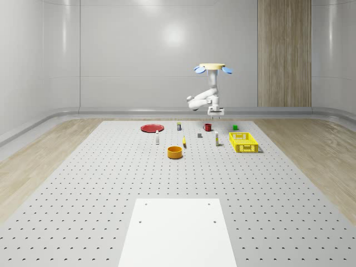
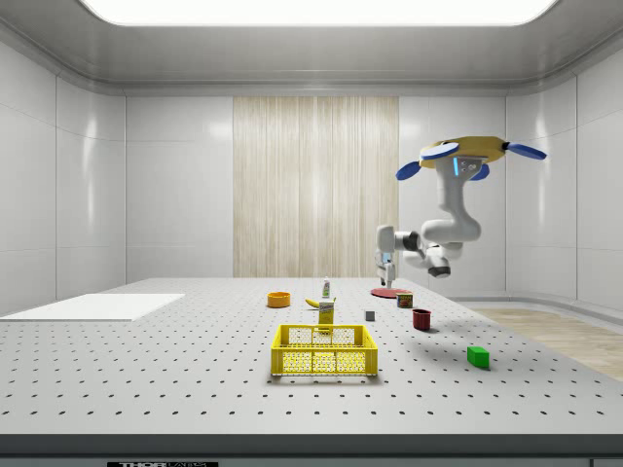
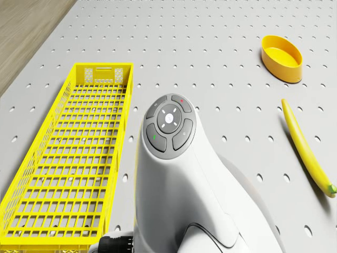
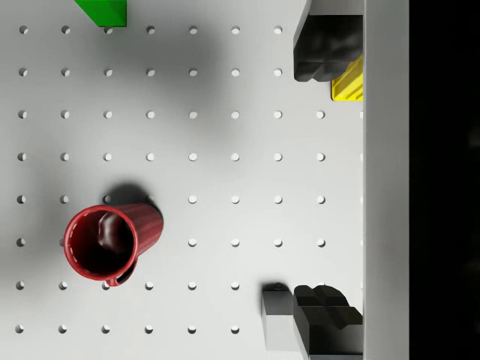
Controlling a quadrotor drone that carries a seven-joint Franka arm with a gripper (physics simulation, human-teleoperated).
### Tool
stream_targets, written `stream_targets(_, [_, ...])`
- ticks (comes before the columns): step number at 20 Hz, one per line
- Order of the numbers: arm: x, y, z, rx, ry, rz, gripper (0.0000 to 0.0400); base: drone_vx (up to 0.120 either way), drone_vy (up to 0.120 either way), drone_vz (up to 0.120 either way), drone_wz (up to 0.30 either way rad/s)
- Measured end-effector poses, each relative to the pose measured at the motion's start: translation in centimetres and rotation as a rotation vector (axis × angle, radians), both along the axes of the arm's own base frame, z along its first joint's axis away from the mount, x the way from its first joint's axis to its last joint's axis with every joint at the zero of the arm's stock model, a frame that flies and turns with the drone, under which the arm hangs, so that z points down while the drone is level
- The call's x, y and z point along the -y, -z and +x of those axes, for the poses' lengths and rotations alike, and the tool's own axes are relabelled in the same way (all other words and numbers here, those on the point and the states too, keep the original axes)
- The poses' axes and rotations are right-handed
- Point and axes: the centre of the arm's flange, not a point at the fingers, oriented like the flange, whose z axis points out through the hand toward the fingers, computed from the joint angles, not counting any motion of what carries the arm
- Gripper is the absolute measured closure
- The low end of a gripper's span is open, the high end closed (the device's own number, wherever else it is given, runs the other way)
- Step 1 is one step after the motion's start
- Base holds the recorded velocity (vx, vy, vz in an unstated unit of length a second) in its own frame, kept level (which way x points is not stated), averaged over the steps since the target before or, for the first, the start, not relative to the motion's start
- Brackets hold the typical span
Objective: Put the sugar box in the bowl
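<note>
Evidently lining up for a grasp, the drone (image 1: 213, 68) hovers near the mug (image 1: 207, 127), pincer (image 4: 326, 184) spread and empty, because the sugar box (image 1: 217, 139) stands untouched on the table (image 1: 111, 183), at two o'clock from the bowl (image 1: 175, 152) in the whole-scene view.

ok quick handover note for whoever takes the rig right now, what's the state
Gripper: open, holding nothing, hanging above the table near the red mug.
Drone: hovers over the same far part of the table.
Sugar box: standing upright on the table beside the yellow basket, untouched.
Bowl: orange, on the table, nothing in it, off to the whole-scene view's left of the box.
Done: nothing yet.
Left: bring the gripper over the box, grasp, lift, carry it to the bowl, release.
</note>
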Motion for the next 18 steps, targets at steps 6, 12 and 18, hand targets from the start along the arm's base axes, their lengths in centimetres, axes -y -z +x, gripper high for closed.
stream_targets(6, [0.04,0.0,0.0,0.0,0.0,-0.004,0.0,0.12,-0.073,0.0,0.0])
stream_targets(12, [0.05,0.0,0.0,0.0,0.0,-0.006,0.0,0.12,-0.013,0.0,0.0])
stream_targets(18, [0.05,0.01,0.0,0.0,0.0,-0.006,0.0,0.12,0.0,0.0,0.0])
